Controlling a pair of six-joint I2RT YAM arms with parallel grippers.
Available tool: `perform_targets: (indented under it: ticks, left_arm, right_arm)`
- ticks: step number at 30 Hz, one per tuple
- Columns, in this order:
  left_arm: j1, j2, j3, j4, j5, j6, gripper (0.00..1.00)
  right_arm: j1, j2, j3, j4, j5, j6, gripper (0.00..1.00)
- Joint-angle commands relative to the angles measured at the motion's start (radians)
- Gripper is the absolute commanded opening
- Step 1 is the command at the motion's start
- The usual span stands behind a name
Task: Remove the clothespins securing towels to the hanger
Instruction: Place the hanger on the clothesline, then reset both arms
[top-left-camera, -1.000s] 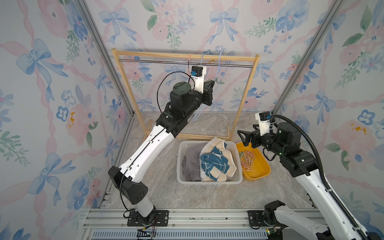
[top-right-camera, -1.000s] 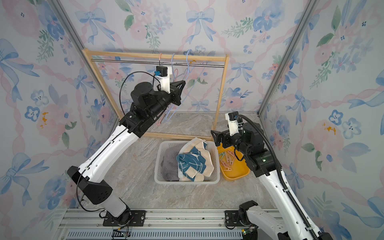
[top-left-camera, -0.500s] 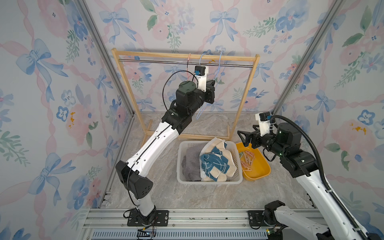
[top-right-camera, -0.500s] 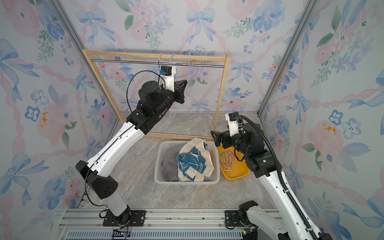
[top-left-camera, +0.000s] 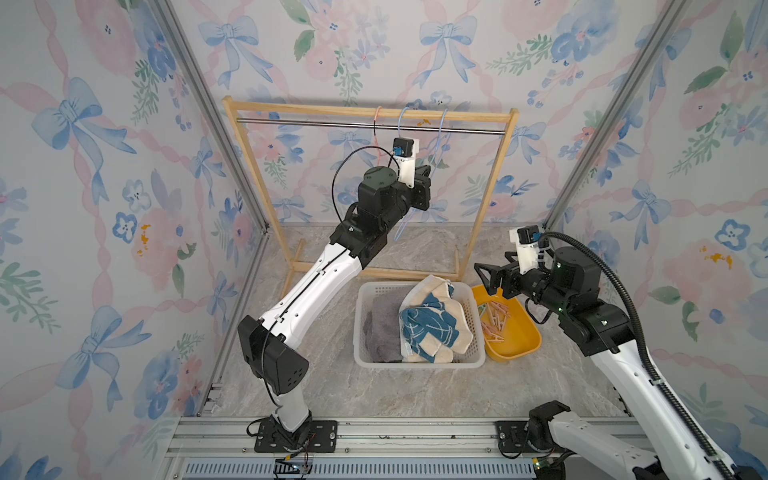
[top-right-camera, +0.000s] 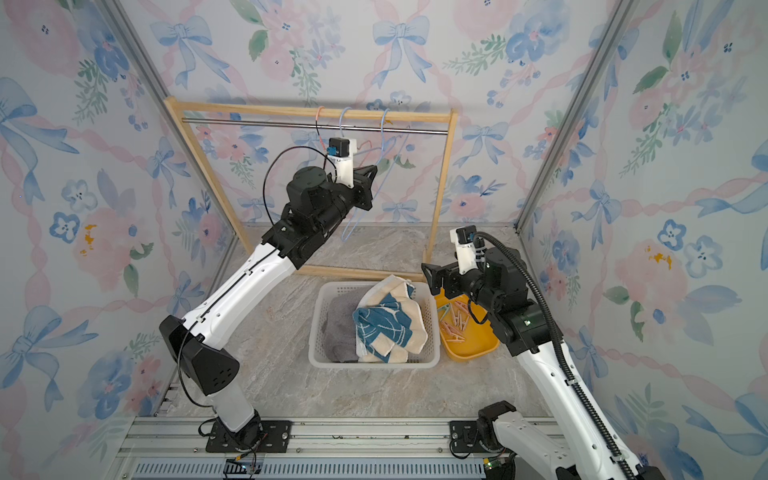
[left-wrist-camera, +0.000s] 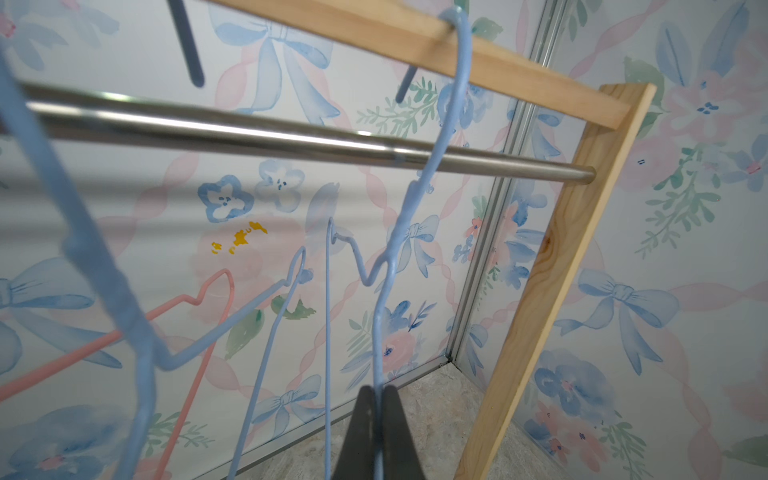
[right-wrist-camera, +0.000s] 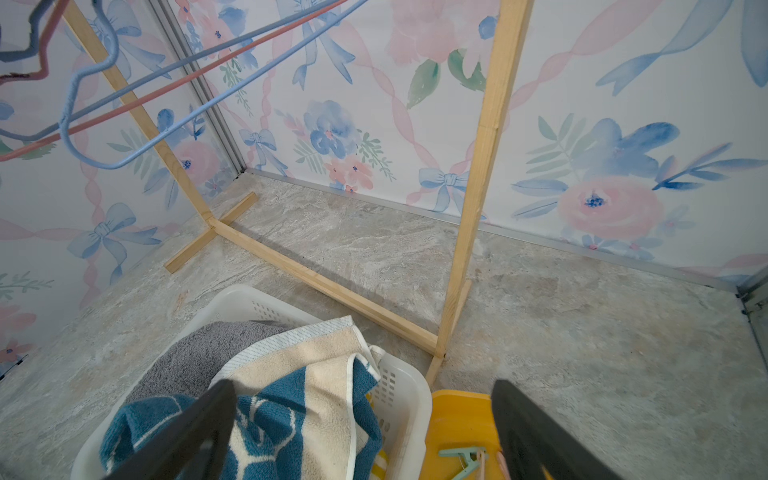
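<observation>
Clothespins (top-left-camera: 496, 320) in tray (top-left-camera: 521, 336), below right tool (top-left-camera: 485, 279) (apart)

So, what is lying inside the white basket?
The white basket holds a grey towel and a crumpled blue-and-cream towel. A yellow-striped towel peeks out beneath it; the rest of that one and the basket's bottom are covered.

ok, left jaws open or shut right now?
Shut. In the left wrist view the left gripper has its jaws pinched together on the wire of a blue hanger hanging on the wooden rack.
</observation>
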Motion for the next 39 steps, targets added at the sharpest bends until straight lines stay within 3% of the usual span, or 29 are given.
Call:
perform_targets:
  ticks: [1,3,5,14,21,29,39]
  left_arm:
    - [0.015,-0.042,-0.029,-0.026,-0.021,0.004,0.11]
    - [0.019,-0.059,-0.036,-0.025,-0.016,0.008,0.25]
    - [0.021,-0.082,-0.042,-0.026,0.000,0.018,0.44]
    - [0.041,-0.175,-0.081,-0.025,0.151,0.041,0.72]
    - [0.064,-0.289,-0.162,-0.007,0.180,0.055,0.98]
    - [0.147,-0.515,-0.371,0.139,0.207,0.049,0.98]
    - [0.363,-0.778,-0.726,0.387,0.220,-0.068,0.98]
  right_arm:
    - [-0.007,-0.003,-0.007,0.002,-0.008,0.010,0.97]
    - [-0.007,-0.001,-0.003,0.004,-0.013,0.010,0.97]
    - [-0.008,0.005,0.002,0.003,-0.014,0.010,0.98]
    - [-0.007,0.029,0.019,0.005,-0.033,0.016,0.98]
    - [-0.007,0.028,0.038,-0.007,-0.039,0.007,0.97]
    - [-0.017,0.039,0.084,0.006,-0.031,-0.018,0.98]
    - [-0.156,0.009,0.089,0.146,-0.117,0.017,0.98]
